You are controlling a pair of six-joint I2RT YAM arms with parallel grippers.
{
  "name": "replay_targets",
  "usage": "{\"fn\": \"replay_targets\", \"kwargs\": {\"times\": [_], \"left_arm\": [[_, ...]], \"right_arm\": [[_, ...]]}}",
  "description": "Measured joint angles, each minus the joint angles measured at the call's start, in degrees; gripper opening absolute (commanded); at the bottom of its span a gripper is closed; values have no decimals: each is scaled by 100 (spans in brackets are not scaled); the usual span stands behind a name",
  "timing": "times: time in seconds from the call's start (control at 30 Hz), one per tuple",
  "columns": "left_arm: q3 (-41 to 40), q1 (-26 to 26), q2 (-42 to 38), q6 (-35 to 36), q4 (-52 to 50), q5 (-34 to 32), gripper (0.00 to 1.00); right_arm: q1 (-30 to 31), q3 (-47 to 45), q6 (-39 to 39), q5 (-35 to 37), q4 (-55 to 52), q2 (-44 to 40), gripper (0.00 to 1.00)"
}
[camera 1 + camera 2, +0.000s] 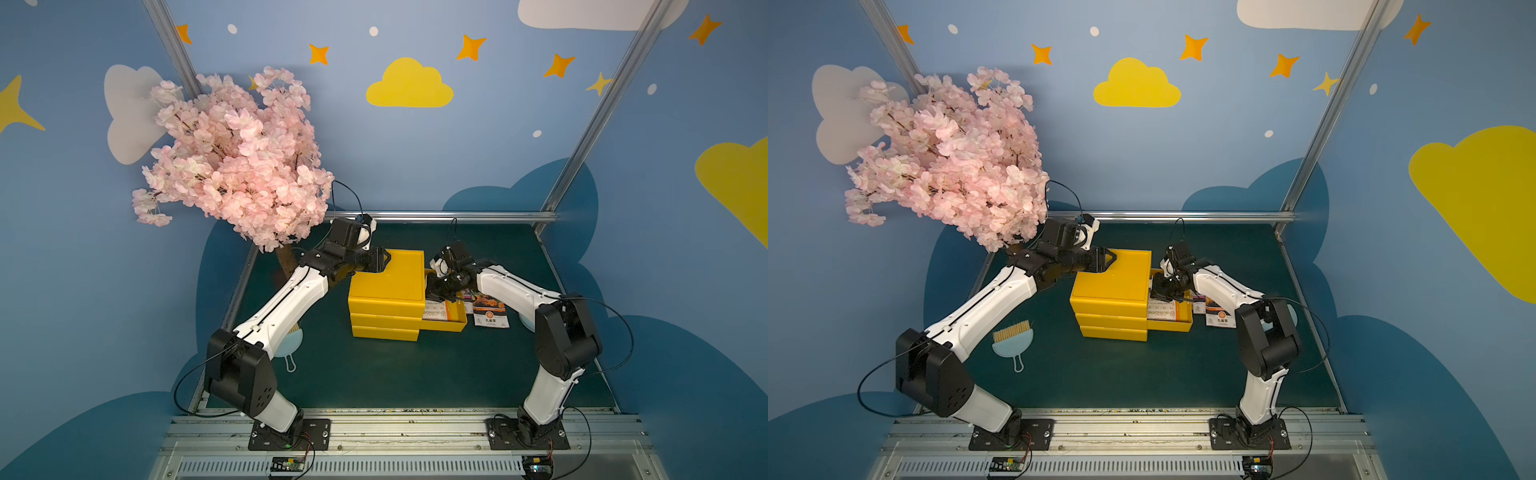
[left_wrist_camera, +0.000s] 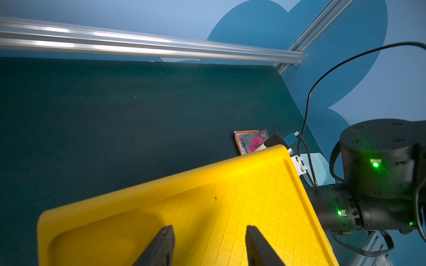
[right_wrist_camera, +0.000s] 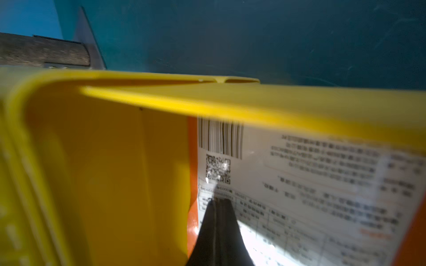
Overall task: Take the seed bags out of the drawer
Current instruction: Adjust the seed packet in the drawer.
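aluminium rail [image 1: 415, 428], then dark green mat [image 1: 374, 374], blue cloud-and-star walls [image 1: 415, 166] behind

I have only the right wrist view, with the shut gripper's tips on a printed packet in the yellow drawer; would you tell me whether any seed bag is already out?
Observer: Yes, an orange-flower bag lies on the green mat beside the open drawer.
Operator: Thank you; is it the only one out?
Observer: No, a magenta-flower bag lies on the mat next to it.
Operator: And what is the left gripper doing?
Observer: The left gripper is open above the cabinet, on its top side, with nothing between its fingers.
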Motion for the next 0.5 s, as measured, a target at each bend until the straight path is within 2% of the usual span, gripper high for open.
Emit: {"fn": "replay_targets", "kwargs": {"times": [0.23, 0.4, 0.5], "left_arm": [[0, 0, 0, 0, 0, 0, 55], [0, 0, 0, 0, 0, 0, 55], [0, 0, 0, 0, -2, 0, 55]], "right_arm": [[-129, -116, -9, -50, -55, -249, 8], [-184, -116, -157, 142, -282, -503, 14], [-214, -116, -254, 293, -424, -590, 21]]}}
